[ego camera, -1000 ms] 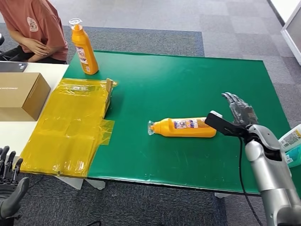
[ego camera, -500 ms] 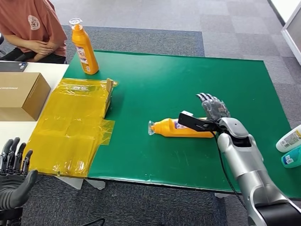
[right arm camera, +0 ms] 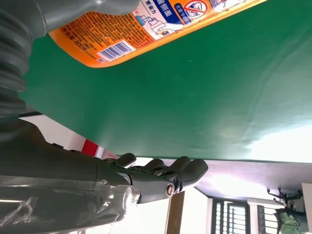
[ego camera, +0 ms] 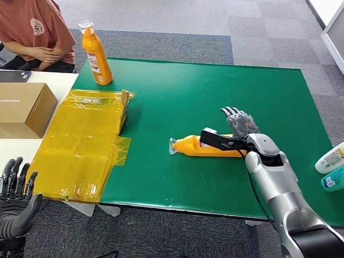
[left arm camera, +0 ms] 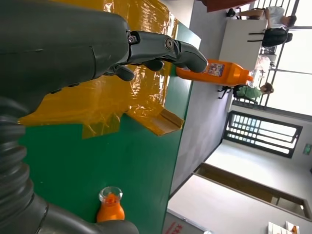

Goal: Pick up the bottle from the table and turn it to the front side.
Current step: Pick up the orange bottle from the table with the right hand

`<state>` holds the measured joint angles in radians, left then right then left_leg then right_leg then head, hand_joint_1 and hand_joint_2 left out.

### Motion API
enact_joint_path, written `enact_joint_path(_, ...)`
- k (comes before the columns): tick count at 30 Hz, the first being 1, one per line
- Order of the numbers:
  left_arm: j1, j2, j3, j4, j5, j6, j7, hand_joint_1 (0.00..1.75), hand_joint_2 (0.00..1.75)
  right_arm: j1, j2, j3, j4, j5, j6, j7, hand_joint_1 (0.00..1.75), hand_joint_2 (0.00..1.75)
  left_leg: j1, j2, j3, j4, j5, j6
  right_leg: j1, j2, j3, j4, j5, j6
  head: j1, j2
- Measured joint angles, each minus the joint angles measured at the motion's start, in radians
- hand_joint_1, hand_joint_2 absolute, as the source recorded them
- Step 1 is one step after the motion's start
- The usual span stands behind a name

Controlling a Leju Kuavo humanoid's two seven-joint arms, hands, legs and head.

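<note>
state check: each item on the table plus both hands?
lying bottle: on its side, cap on, not lifted
upright bottle: standing, capped
yellow film: spread flat
cardboard box: closed
right hand: open, above lying bottle
left hand: open, holds nothing

The surface [ego camera: 194, 91] is showing a flat deep green. Lying on it, the bottle [ego camera: 191, 145] is glowing orange, wearing a white, blue and red label and a clear cap. Left of the bottle, a crinkled sheet [ego camera: 77, 142] is shining translucent yellow. Beyond that sheet a second orange bottle [ego camera: 97, 56] is standing. The right robot hand [ego camera: 237, 129] is looking dark grey over a silver arm.
</note>
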<state>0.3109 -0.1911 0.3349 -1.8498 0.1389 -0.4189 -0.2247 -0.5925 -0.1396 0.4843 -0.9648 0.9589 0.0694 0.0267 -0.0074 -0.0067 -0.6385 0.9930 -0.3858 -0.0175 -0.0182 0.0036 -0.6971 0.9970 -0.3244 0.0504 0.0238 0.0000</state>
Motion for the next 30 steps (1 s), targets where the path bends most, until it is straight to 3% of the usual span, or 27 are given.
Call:
enact_joint_path(9,0.01,-0.001,0.004,0.003,-0.002,-0.005,-0.002,0.0,1.75,0.0,-0.011,0.004,-0.054,0.03,0.013,0.021,0.0,1.75,0.0,0.0,0.0,0.0,0.0,0.0,0.0,0.0,0.0,0.0,0.0,0.0,0.0,0.0)
enact_joint_path(20,0.033,-0.031,0.049,-0.004,-0.002,-0.045,-0.002,0.0,1.75,0.083,-0.098,0.006,-0.159,0.053,0.028,0.039,0.0,1.75,0.0,0.0,0.0,0.0,-0.001,0.0,0.0,0.0,0.0,0.0,-0.001,0.0,0.0,0.0)
enact_joint_path(30,0.034,-0.045,0.06,-0.005,-0.002,-0.046,-0.002,0.0,1.75,0.095,-0.117,0.006,-0.204,0.053,0.037,0.042,0.0,1.75,0.0,0.0,0.0,0.0,0.0,0.0,0.0,0.0,0.0,0.0,0.0,0.0,0.0,0.0)
